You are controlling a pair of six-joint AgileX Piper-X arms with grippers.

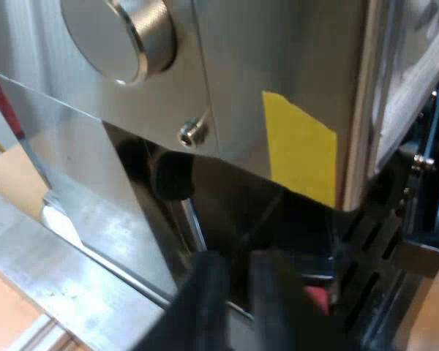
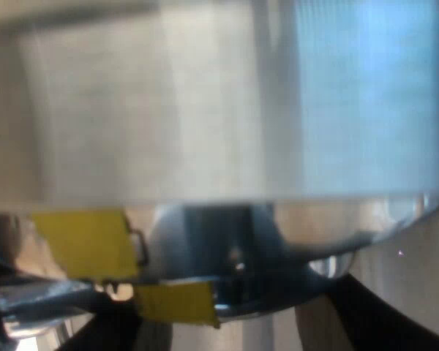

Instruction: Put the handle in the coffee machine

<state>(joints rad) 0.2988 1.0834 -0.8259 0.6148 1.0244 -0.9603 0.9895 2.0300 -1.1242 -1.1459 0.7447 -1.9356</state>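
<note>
Left wrist view:
- Camera sits close against the front of the espresso machine [image 1: 227, 88], a brushed steel panel.
- On the panel: a round steel knob [image 1: 121, 33], a small steel stud [image 1: 192, 131] beneath it, and a yellow tape patch [image 1: 300, 146] near the panel's corner edge.
- Below the panel the front undercuts into a dark recess. A thin steel wand [image 1: 192, 223] with a black grip [image 1: 172, 175] hangs there.
- Left gripper [image 1: 238, 259] is raised into this recess. Its two black fingers [image 1: 205, 292] stand close together, drawn in, with a narrow dark slit between them. Nothing can be seen in the slit, so a grasp cannot be confirmed.
- Handle: only its red end [image 1: 316, 298] shows, low in the recess under the tape patch and just beside one finger. Contact between the two cannot be told. The metal holder itself is lost in the shadow.
- A steel ledge [image 1: 58, 292] runs along the machine's foot, with the pale wooden table [image 1: 7, 322] beyond it.

Right wrist view:
- Very near the espresso machine; a pale steel wall [image 2: 168, 110] is heavily blurred.
- Beneath it is a rounded, shiny steel part [image 2: 227, 256], with two yellow patches [image 2: 84, 241] at its left.
- Right gripper [image 2: 234, 336]: fingers [image 2: 388, 314] spread wide apart, one on each side of the rounded part. Whether they touch it cannot be told.
</note>
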